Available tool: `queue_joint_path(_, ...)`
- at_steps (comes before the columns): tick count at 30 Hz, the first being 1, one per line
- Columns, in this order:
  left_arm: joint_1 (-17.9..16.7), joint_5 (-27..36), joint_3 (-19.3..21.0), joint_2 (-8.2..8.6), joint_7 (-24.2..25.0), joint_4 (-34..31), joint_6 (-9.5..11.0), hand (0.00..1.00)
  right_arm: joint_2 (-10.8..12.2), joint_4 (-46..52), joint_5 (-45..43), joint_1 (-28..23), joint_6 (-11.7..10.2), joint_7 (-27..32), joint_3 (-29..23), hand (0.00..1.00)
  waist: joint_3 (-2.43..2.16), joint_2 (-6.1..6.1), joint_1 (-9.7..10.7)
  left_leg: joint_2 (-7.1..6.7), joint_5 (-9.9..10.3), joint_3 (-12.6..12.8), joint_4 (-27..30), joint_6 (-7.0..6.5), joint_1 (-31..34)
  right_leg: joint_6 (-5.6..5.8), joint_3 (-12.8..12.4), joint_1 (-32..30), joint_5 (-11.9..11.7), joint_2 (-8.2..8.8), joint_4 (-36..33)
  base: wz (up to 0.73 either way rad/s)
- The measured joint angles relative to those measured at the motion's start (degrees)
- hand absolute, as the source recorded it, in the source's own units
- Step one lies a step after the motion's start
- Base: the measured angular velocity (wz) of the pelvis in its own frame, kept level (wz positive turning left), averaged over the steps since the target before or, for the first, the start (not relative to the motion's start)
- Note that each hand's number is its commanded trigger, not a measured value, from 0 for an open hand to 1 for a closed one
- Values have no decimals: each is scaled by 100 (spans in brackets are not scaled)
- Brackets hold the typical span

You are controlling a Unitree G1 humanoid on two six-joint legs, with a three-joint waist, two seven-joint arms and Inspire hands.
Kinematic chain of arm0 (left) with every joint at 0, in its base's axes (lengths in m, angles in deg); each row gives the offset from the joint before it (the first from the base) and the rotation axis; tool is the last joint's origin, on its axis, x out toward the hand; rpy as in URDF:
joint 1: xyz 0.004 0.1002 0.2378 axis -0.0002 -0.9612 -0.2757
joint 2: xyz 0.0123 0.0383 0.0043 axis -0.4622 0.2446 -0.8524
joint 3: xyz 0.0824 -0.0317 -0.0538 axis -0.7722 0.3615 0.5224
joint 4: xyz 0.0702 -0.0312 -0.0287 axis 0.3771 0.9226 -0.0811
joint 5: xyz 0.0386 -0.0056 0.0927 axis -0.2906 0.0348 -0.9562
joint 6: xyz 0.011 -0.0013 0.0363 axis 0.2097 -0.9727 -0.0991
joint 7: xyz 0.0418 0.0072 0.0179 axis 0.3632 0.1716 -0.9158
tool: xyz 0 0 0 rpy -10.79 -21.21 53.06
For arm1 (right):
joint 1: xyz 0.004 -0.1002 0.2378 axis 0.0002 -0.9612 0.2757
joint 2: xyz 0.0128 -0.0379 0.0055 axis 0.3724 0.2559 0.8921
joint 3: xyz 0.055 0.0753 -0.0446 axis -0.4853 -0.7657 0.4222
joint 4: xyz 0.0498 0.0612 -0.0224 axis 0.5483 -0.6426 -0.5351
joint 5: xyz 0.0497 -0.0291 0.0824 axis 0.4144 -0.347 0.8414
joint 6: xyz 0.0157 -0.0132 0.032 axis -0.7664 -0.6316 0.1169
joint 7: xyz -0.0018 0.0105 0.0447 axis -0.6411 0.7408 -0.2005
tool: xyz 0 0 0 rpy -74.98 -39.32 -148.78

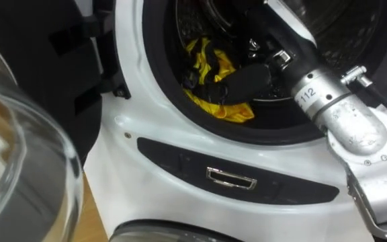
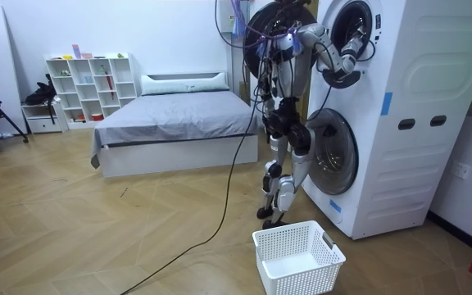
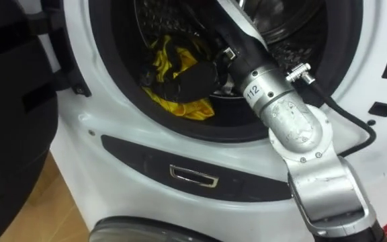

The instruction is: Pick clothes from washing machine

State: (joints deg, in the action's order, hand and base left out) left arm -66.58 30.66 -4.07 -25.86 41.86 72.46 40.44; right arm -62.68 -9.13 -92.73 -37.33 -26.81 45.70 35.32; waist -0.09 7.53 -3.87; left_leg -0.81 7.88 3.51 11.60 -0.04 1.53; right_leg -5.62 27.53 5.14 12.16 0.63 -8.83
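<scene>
— Where does the robot stand?
— In the room view it stands at the tall white washing machine (image 2: 400, 123) with its right arm in the upper drum (image 1: 341, 27). A white laundry basket (image 2: 297, 258) sits on the floor by its feet.
— And the clothes?
— A yellow-and-black garment (image 1: 210, 60) is bunched at the drum's front lip, running upper left to lower right.
— The right hand (image 1: 247, 81)?
— It rests on that bunch; I cannot tell if the fingers grip

The right arm blocks half the drum mouth (image 1: 162, 81); its left side lies free.
</scene>
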Motion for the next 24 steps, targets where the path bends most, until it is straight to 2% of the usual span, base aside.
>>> queue_joint_path(2, -5, 0, 111, 21, 9, 2, -15, 0, -57, -44, -26, 0, 20, -26, -7, 0, -2, 11, 66, -16, 11, -61, 38, -14, 20, 7, -47, 7, 4, 0, -14, 16)
queue_joint_path(5, -12, 1, 197, 43, 57, 0, -69, 0, -327, -71, -137, 6, 29, -169, -22, 0, 3, 5, 60, -23, 56, -61, 142, -69, 72, 39, -57, 0, 6, 9, -34, 5)
queue_joint_path(9, -10, 4, 270, 44, 113, 0, -119, 0, -380, -132, -237, 28, 72, -311, -99, 0, 4, 0, 160, -60, 87, -121, 198, -111, 102, 69, -51, 8, 5, 38, -84, 10)
queue_joint_path(12, -10, 2, 320, 46, 114, 3, -127, 0, -520, -231, -237, 34, 77, -475, -190, 0, 4, -3, 224, -103, 107, -195, 191, -145, 95, 95, -210, 26, -2, 32, -86, 12)
queue_joint_path(15, -7, -3, 357, 51, 118, -21, -218, 0, -719, -248, -406, 78, 144, -732, -199, 0, -10, -8, 225, -123, 130, -192, 202, -183, 108, 122, -362, -8, -17, 23, -96, 0)
queue_joint_path(19, -7, -1, 383, 52, 125, -119, -310, 0, -978, -279, -881, 249, 200, -1174, -256, 0, -18, -14, 229, -152, 129, -194, 200, -214, 100, 158, -419, -20, -47, 37, -89, 0)
queue_joint_path(24, -8, 0, 381, 20, 124, -289, -355, 0, -1164, -106, -1161, 248, 378, -1703, -266, 0, -44, 15, 215, -177, 130, -194, 196, -248, 69, 181, -554, -14, -63, 37, -89, 0)
